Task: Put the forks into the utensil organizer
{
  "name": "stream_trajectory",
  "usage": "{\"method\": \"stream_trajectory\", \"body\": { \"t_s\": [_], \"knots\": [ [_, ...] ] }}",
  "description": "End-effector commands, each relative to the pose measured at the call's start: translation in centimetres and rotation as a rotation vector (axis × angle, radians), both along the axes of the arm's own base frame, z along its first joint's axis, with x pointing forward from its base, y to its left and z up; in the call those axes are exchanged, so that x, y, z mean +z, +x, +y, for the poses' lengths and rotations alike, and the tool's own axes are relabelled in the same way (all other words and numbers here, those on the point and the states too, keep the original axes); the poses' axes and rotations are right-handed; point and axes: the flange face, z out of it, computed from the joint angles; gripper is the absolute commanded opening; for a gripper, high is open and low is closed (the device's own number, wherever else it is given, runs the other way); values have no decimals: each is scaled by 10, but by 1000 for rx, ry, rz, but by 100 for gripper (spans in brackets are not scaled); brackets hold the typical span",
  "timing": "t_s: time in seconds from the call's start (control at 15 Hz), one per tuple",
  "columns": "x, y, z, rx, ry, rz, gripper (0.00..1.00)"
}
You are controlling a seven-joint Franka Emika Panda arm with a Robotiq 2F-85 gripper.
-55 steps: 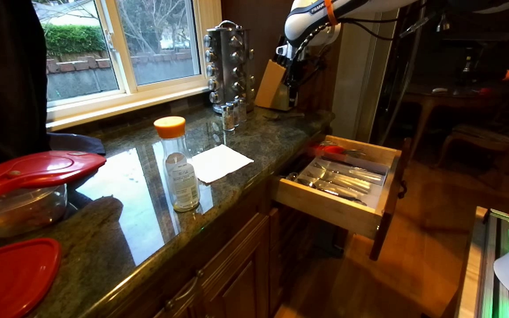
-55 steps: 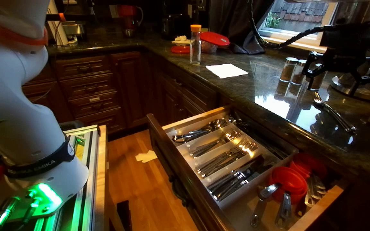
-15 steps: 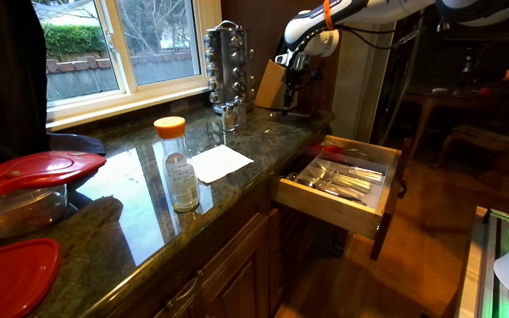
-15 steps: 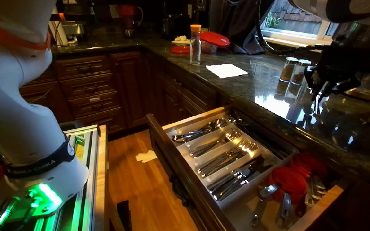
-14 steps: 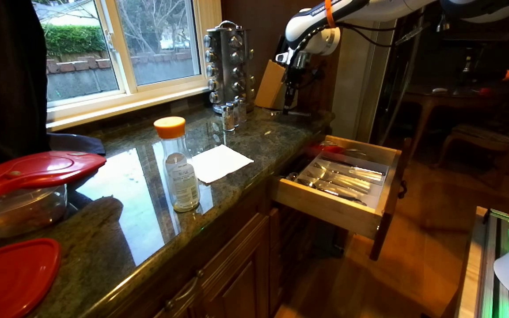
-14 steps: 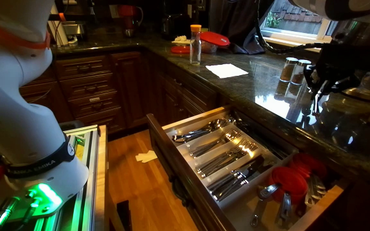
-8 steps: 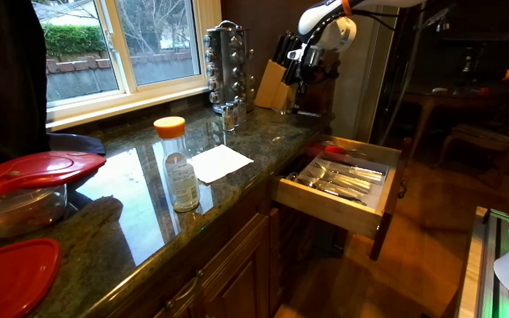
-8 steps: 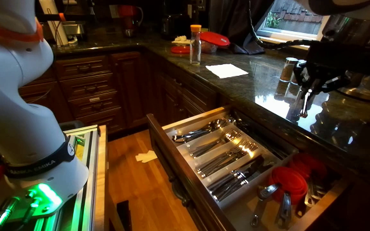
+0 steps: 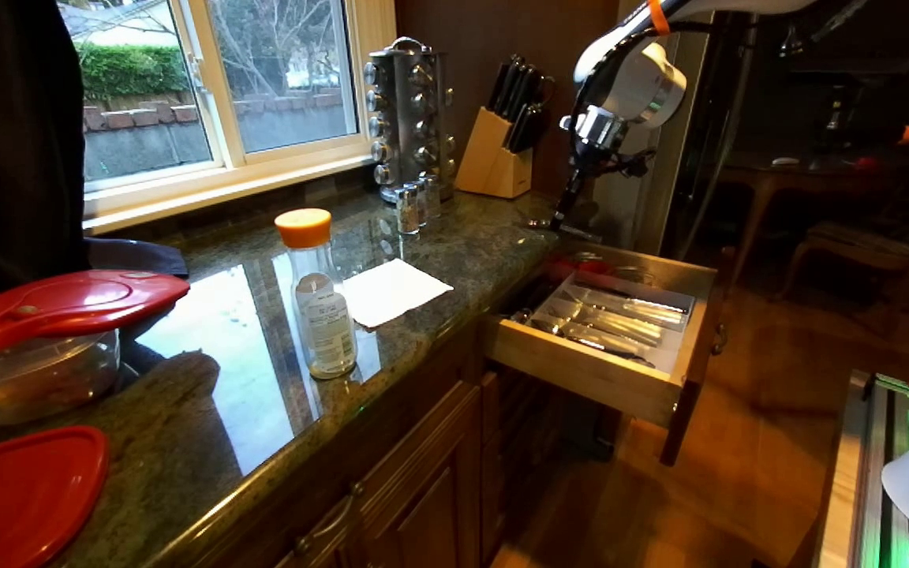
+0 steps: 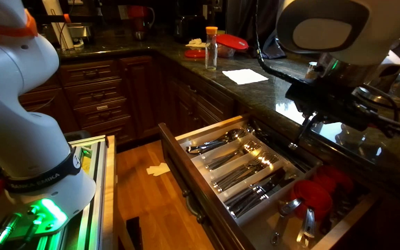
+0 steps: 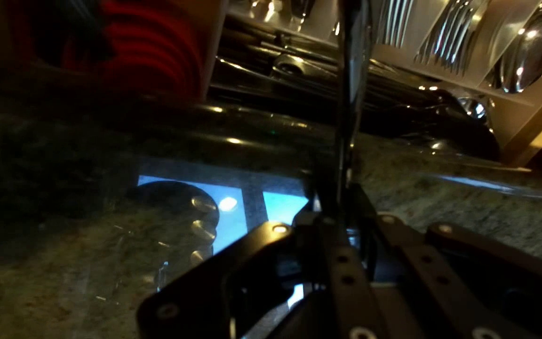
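Currently; claw [image 11: 343,200] gripping forks [image 11: 353,84]; near open drawer [image 10: 214,127]; utensil organizer [image 10: 200,161] inside

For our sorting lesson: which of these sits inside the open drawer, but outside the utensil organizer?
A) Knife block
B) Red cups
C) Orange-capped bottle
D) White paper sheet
B: in an exterior view, the red cups lie in the drawer beside the utensil organizer.

Exterior views angled down, wrist view low over counter [image 11: 59,292], organizer [image 10: 260,205] shared (all three).
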Motion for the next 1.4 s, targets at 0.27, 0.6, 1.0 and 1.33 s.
{"method": "stream_trajectory", "body": {
  "t_s": [0.27,0.6,1.0,1.33],
  "knots": [
    [-16,-99,29,168,29,-41,2],
    [8,-113,6,138,24,8,2],
    [5,-108,2,137,19,-7,10],
    [-13,-106,18,117,3,102,2]
  ]
}}
